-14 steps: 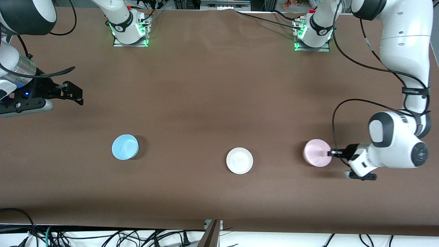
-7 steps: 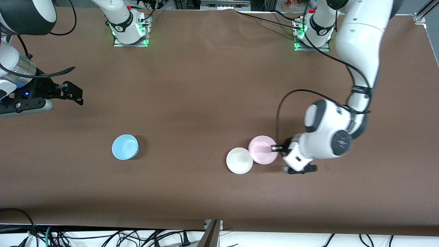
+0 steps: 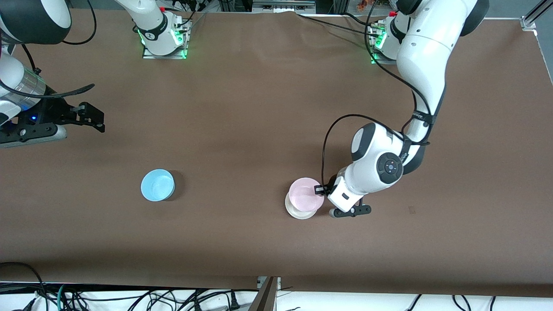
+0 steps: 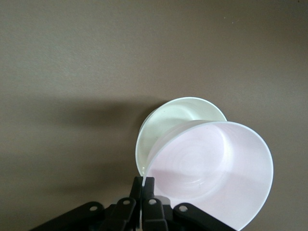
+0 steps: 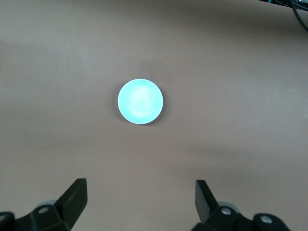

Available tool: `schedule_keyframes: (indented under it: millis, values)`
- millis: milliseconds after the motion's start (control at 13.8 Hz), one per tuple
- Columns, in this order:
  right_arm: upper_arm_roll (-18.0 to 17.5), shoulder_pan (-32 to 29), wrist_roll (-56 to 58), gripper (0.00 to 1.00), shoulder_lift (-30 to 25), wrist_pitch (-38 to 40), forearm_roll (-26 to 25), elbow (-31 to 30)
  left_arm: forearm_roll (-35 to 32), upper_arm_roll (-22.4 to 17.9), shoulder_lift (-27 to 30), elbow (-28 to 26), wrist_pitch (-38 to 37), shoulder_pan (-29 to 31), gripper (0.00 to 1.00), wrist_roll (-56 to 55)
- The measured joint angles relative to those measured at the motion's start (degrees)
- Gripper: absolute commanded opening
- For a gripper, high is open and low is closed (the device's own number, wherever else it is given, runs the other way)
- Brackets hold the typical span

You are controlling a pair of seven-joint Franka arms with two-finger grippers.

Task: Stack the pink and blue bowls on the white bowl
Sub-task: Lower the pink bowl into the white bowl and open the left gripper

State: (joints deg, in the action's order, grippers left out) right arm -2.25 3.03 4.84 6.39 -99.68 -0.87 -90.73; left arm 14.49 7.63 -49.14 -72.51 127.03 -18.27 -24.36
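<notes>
My left gripper [image 3: 320,188] is shut on the rim of the pink bowl [image 3: 306,195] and holds it just over the white bowl [image 3: 298,212], covering most of it. In the left wrist view the pink bowl [image 4: 211,168] hangs tilted above the white bowl [image 4: 166,120], its rim pinched at my left gripper [image 4: 143,184]. The blue bowl [image 3: 157,185] sits on the table toward the right arm's end; it also shows in the right wrist view [image 5: 140,101]. My right gripper [image 3: 88,116] waits open and empty, up over the table's edge at the right arm's end; its own view shows it too [image 5: 142,192].
The brown table cover [image 3: 259,108] is bare round the bowls. The arm bases [image 3: 164,39] stand along the table's edge farthest from the front camera. Cables hang below the near edge [image 3: 129,298].
My left gripper has carried the pink bowl from the left arm's end of the table toward the middle, until it is over the white bowl. The right arm and blue bowl have not moved.
</notes>
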Motion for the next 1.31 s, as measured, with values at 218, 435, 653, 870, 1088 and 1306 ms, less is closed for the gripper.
schedule_keyframes:
  millis: [218,435,653,870,1088,1306]
  values:
    - [0.0,0.0,0.0,0.99,0.0,0.0,0.0,0.0,0.0,0.0,-1.1,1.1,0.2,-1.1,0.0,-1.5]
    - [0.0,0.0,0.0,0.99,0.0,0.0,0.0,0.0,0.0,-0.1,-1.7,1.8,0.2,-1.2,0.0,-1.8]
    - [0.0,0.0,0.0,0.99,0.0,0.0,0.0,0.0,0.0,-0.3,-1.9,1.9,0.2,-1.2,0.0,-1.8]
    - [0.0,0.1,0.0,0.99,0.0,-0.1,0.0,0.0,0.0,-0.6,-2.3,1.9,0.2,-1.1,0.0,-1.8]
    - [0.0,0.1,0.0,0.99,0.0,-0.1,0.0,0.0,0.0,-0.8,-2.7,2.0,0.2,-1.0,0.0,-1.8]
    - [0.0,0.1,0.0,0.99,0.0,-0.1,0.0,0.0,0.0,-0.8,-2.9,2.2,0.2,-1.0,0.0,-1.8]
